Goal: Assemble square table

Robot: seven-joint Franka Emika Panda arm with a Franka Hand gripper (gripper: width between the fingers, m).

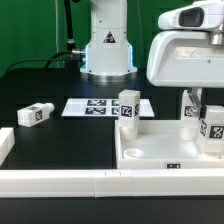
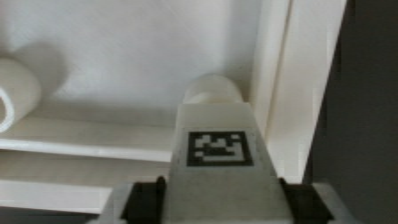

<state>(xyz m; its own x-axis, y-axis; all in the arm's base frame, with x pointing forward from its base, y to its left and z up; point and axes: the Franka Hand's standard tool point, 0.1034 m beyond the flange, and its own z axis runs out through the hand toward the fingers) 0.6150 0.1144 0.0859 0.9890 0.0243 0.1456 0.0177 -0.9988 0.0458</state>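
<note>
The square table panel (image 1: 160, 150) lies at the exterior view's lower right, white with a raised rim. One white tag-marked leg post (image 1: 127, 108) stands upright at its far left corner. My gripper (image 1: 200, 108) is over the panel's right side, shut on a second leg post (image 1: 212, 127) held upright at the rim. In the wrist view this leg (image 2: 217, 140) runs out from between my gripper's (image 2: 222, 200) dark fingers (image 2: 157, 200), its tip beside the panel's rim (image 2: 270, 60). A round socket (image 2: 15, 95) shows at the edge. A third leg (image 1: 35, 115) lies loose at the left.
The marker board (image 1: 95, 106) lies flat behind the panel. Long white border rails run along the front (image 1: 70, 185) and left (image 1: 5, 145). The robot's base (image 1: 107, 45) stands at the back.
</note>
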